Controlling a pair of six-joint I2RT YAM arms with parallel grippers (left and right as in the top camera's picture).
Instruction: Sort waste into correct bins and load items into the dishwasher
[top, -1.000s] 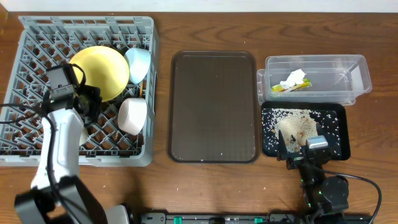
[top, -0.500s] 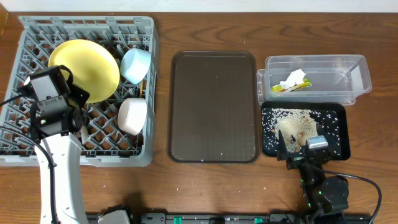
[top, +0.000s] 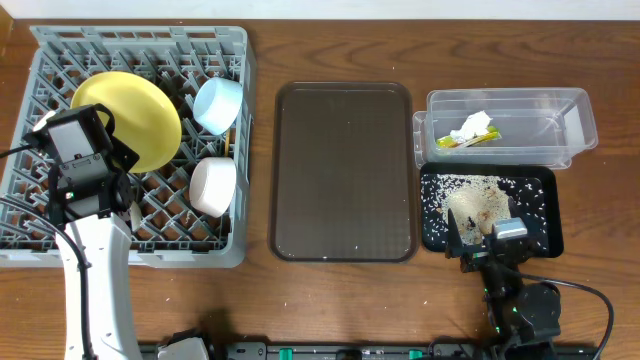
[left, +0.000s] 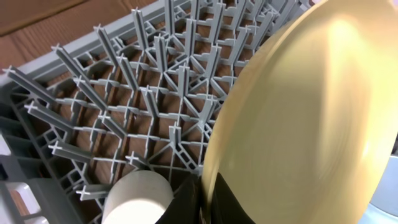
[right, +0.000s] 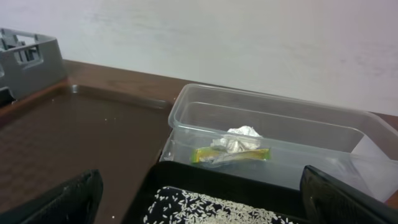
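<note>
One grey dish rack (top: 40, 60) fills the left end of the table, and three dishes are in it. One yellow plate (top: 135, 110) is held tilted above the pegs in the rear half. The left gripper (left: 202, 210) is closed on the plate's lower rim, with a dark finger (left: 180, 205) on each side of the edge in the wrist view. One small white cup (left: 137, 196) sits just beside that gripper, low among the pegs. One blue bowl (top: 220, 103) leans by the rack's right wall, and one white bowl (top: 213, 185) lies on its side nearer the front. In the middle lies one brown tray (top: 345, 170). At the right, one clear tub (top: 510, 95) holds one orange-and-green wrapper (top: 470, 141) and one wad of white paper (top: 476, 124) touching it. Just in front of the tub, one black tray (top: 550, 215) carries a scatter of rice scraps (top: 475, 200). The right gripper (top: 487, 240) sits over the black tray's front edge, its two fingers (right: 62, 199) spread wide with nothing between them.
</note>
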